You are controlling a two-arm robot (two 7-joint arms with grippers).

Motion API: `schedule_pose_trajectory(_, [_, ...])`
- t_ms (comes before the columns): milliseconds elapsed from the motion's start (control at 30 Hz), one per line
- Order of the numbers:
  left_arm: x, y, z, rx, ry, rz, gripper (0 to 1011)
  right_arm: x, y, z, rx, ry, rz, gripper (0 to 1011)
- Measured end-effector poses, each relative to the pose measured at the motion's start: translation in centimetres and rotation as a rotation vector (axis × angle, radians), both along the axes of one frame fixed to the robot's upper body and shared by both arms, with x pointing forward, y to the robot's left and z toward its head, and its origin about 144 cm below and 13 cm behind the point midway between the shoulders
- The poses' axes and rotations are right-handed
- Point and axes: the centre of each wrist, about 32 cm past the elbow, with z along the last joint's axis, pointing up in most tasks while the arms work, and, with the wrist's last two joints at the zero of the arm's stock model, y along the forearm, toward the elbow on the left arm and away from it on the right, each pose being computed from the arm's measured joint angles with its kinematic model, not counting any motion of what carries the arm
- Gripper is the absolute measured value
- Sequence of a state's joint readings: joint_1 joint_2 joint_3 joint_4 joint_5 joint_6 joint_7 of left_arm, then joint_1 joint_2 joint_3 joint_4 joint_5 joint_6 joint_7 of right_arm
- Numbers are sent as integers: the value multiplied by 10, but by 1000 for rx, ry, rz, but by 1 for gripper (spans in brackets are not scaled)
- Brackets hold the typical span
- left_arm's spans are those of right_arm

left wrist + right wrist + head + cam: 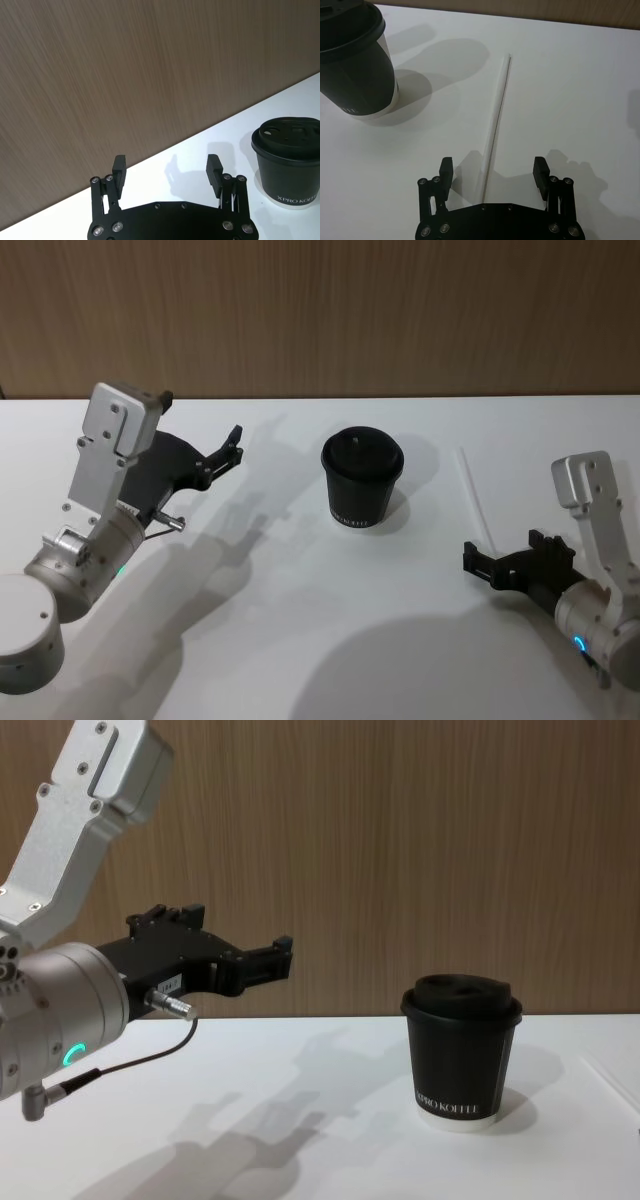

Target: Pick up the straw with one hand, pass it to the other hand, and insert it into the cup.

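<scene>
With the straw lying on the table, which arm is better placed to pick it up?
Right. The right gripper is open at the near end of the straw, which lines up between its fingers, to the right of the cup. The left gripper, also open, is raised on the cup's other side.

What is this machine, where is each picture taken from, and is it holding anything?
It is a robot with two arms, each ending in a black two-fingered hand. One picture looks down from its head, one looks across from its chest, and two come from its wrists. On the white table stands a lidded black cup, with a thin white straw lying to its right. The left hand hovers open left of the cup. The right hand is open at the straw's near end. Nothing is held.
</scene>
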State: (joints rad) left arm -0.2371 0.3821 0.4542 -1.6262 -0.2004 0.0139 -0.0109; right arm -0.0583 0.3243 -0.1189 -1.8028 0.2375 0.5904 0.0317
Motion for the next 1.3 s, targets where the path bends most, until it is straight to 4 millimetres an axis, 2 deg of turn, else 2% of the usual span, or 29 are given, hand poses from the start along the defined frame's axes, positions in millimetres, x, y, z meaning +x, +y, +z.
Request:
schedule_pose_trajectory(1133, [0, 0, 0, 0, 0, 0, 1003, 4, -1, -1, 8, 26, -14, 1001])
schedule_pose_trajectory(1300, [0, 0, 0, 0, 0, 0, 1003, 4, -1, -1, 9, 29, -13, 917])
